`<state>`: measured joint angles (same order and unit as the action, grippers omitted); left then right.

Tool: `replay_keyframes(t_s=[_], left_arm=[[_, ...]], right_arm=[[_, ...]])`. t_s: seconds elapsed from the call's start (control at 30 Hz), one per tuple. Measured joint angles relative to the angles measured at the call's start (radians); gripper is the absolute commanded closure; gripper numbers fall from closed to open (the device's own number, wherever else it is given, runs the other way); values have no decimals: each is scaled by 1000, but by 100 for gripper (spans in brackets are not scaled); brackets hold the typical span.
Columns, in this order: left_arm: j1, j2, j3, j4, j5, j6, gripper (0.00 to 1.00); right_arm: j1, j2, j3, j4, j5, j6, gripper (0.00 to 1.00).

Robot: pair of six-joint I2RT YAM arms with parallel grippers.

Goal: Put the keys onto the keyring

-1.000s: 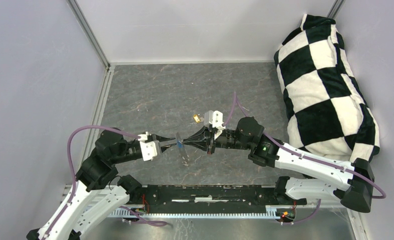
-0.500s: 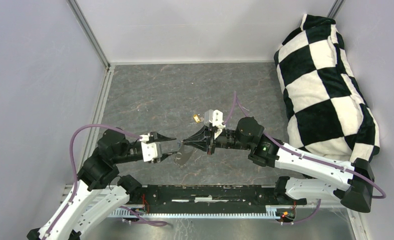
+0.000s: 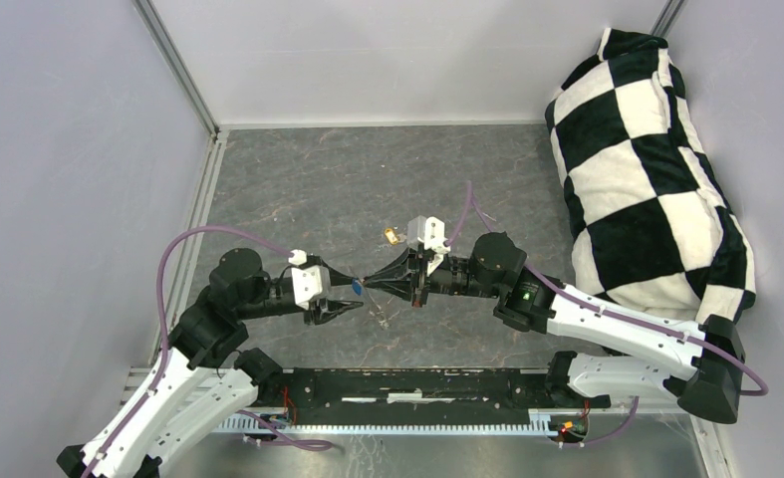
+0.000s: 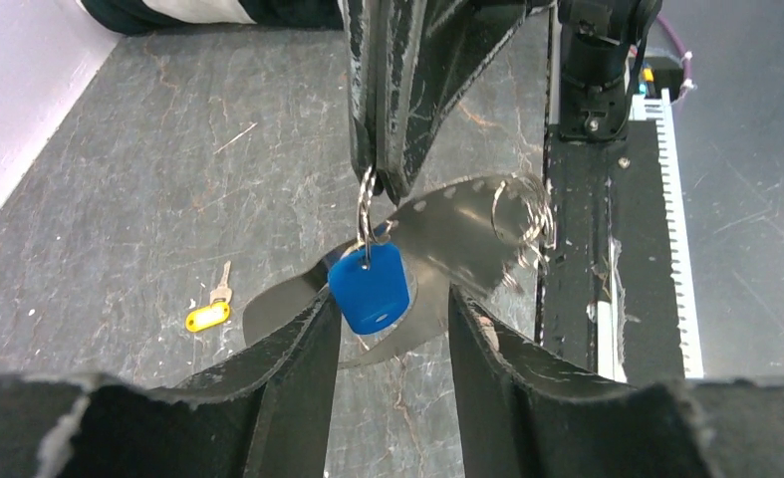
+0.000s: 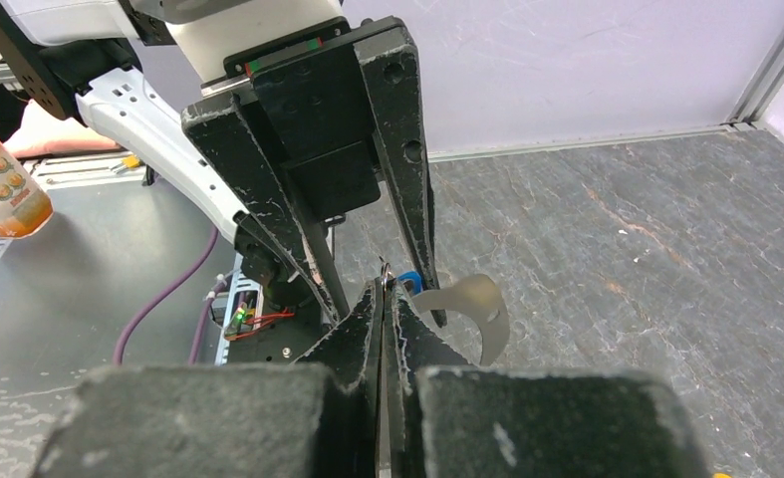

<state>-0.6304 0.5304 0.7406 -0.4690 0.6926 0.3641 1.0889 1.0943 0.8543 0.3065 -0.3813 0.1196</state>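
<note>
Progress: abt half done imo. Blue key [image 4: 370, 289] hangs off the keyring [image 4: 447, 234] mid-frame in the left wrist view and looks threaded already. Right gripper [image 5: 383, 299] is clamped tight on the keyring, holding it up in the air. Left gripper [image 3: 351, 295] is roughly half spread w/ nothing in it, fingers either side of the blue key. Gold key [image 4: 208, 315] lies on the table [image 4: 119, 199], lower left of that frame, well apart. Next prob: left gripper closes on the blue key, which needs a precise pinch on a flat thing. No containers on the table.
</note>
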Motion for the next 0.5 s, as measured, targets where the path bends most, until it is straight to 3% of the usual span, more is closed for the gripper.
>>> replay_keyframes(t_s=[0.1,0.3,0.5], left_arm=[[0,0,-4,26,2,-28,53],[0,0,-11,55,2,-58,75],[0,-2,-12,58,2,-61,86]], right_arm=[[0,0,0,0,0,5,100],[0,0,0,1,-1,8,100],[0,0,0,3,-1,10,100]])
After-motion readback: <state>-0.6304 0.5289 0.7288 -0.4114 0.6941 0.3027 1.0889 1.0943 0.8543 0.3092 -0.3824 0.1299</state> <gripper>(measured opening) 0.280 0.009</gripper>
